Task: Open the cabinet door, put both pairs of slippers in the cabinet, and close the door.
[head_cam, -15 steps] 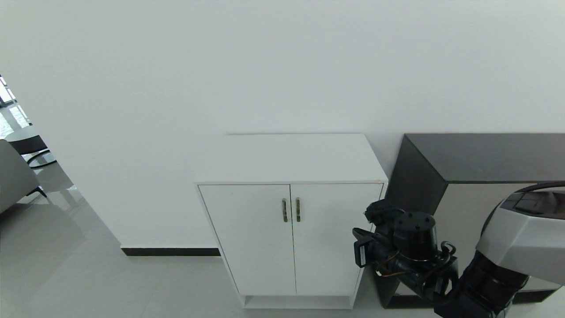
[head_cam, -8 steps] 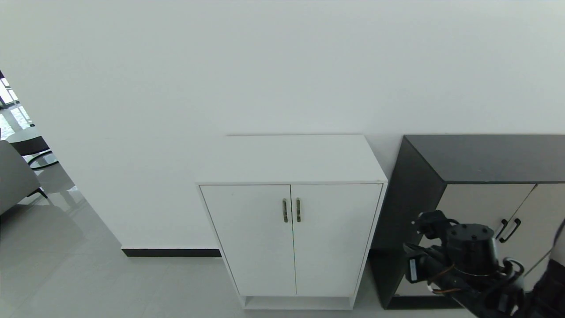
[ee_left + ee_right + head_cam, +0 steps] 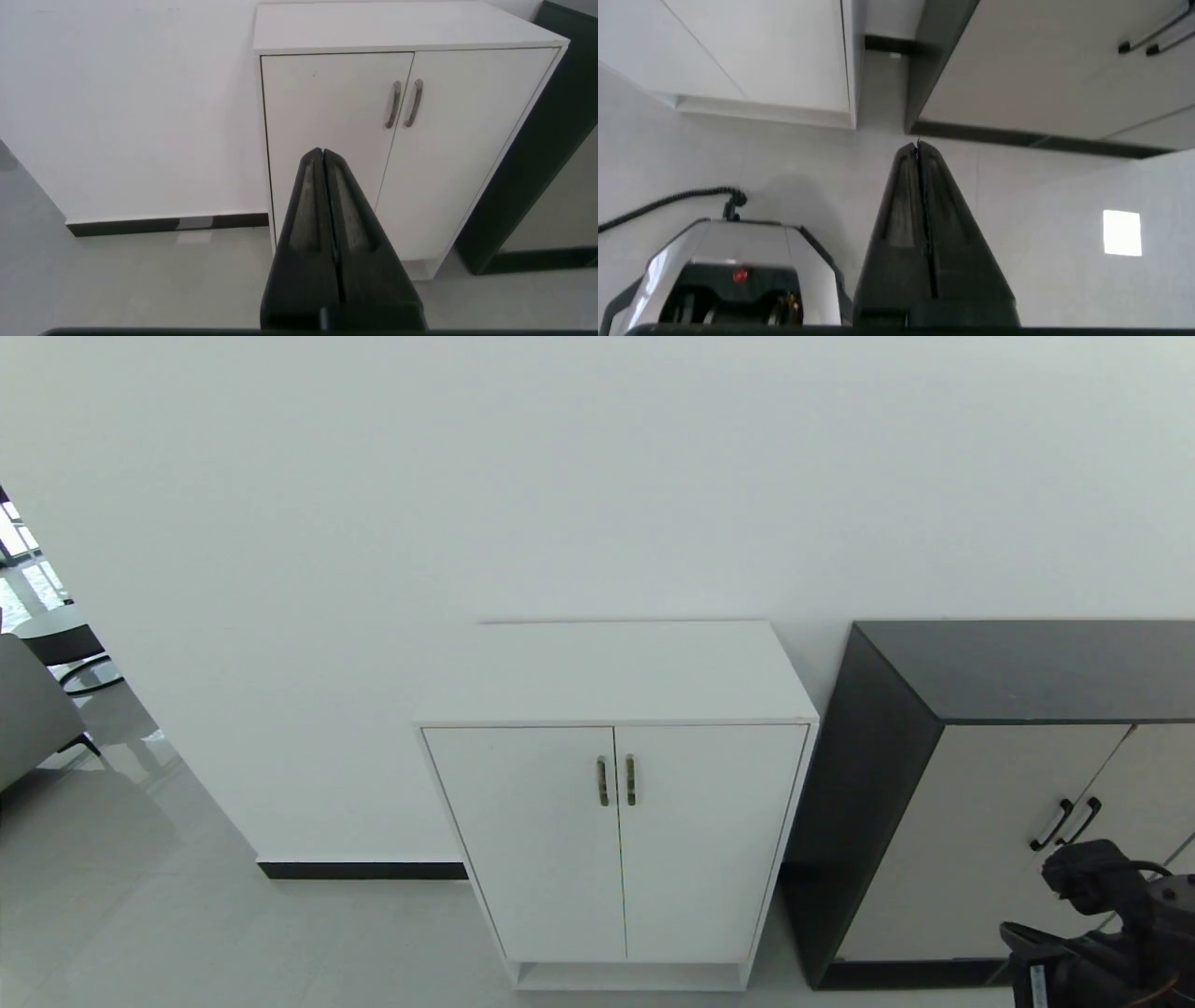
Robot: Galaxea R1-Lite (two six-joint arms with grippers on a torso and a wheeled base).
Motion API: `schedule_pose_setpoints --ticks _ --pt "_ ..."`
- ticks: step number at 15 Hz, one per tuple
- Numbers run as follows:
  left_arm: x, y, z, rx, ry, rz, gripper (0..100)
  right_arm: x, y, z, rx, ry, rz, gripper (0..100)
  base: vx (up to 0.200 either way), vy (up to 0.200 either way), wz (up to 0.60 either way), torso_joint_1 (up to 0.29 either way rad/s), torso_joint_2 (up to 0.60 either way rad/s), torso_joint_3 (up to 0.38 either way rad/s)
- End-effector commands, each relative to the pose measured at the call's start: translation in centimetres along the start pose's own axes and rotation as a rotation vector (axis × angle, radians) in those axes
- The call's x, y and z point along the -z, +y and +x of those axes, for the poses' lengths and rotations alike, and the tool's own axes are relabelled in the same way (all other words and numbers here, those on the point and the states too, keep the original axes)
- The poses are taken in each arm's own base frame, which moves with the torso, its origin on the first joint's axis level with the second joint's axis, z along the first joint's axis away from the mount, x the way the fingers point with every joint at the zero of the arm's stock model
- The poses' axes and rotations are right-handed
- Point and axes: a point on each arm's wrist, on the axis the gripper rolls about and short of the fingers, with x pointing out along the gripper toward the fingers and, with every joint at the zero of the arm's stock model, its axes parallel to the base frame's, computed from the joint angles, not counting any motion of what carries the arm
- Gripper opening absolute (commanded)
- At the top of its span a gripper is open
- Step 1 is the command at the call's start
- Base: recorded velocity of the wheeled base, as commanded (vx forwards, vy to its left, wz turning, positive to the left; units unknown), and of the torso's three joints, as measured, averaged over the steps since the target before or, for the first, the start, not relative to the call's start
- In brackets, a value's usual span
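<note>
the white cabinet (image 3: 616, 821) is seen standing on the floor (image 3: 140, 915) against the wall (image 3: 560, 476), with a dark cabinet (image 3: 878, 775) just beside it on the right. both of its doors (image 3: 527, 840) are shut. two slim upright handles (image 3: 602, 781) are set side by side at the middle seam, toward the top.

the left gripper (image 3: 323, 201) is held well back from the cabinet front and faces it, its fingers pressed together on nothing. the right gripper (image 3: 919, 187) is held low over the floor, pointed toward the foot of the two cabinets, its fingers likewise pressed together and empty.

the doors are judged to be light, stiff board panels hinged at the outer edges, so a modest pull should be enough. hold is best taken at the middle of a handle bar, with the fingers first spread and then closed across it. the bars look smooth and may slip, and little room is left between them.
</note>
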Motion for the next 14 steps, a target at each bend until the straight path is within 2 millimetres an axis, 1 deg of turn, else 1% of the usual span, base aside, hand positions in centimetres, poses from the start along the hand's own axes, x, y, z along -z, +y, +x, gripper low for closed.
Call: schedule_pose_setpoints --ticks 1,3,5,7,9,11,12,14 --pt "0.0 0.0 0.0 0.0 0.001 0.0 0 0.3 -1.2 -3.1 0.005 -0.011 0.04 0 0.0 0.0 0.0 0.0 0.0 0.0" --pt "0.0 0.0 0.0 -0.002 0.0 -0.003 0 1.6 -2.1 -5.9 -0.015 0.006 0.04 0 0.0 0.0 0.0 0.0 0.0 0.0" --pt "0.0 0.0 0.0 0.0 0.001 -0.002 0 2.8 -2.9 -8.4 -0.017 -0.034 0.054 0 0.0 0.0 0.0 0.0 0.0 0.0" --pt "0.0 0.0 0.0 0.0 0.001 -0.002 0 4.7 -3.5 -10.3 -0.026 -0.035 0.048 0 0.0 0.0 0.0 0.0 0.0 0.0" --pt "0.0 0.0 0.0 0.0 0.001 -0.002 0 6.8 -4.0 -12.4 -0.137 -0.13 0.057 0 0.0 0.0 0.0 0.0 0.0 0.0" --pt "0.0 0.0 0.0 0.0 0.0 0.0 0 7.1 -4.2 -13.4 -0.201 -0.218 0.065 0 0.0 0.0 0.0 0.0 0.0 0.0" --pt "0.0 0.0 0.0 0.0 0.001 0.0 0 7.2 -4.2 -13.5 -0.217 -0.231 0.051 0 0.0 0.0 0.0 0.0 0.0 0.0" --pt "0.0 0.0 0.0 0.0 0.001 0.003 0 7.6 -4.0 -13.2 -0.248 -0.207 -0.05 0 0.0 0.0 0.0 0.0 0.0 0.0"
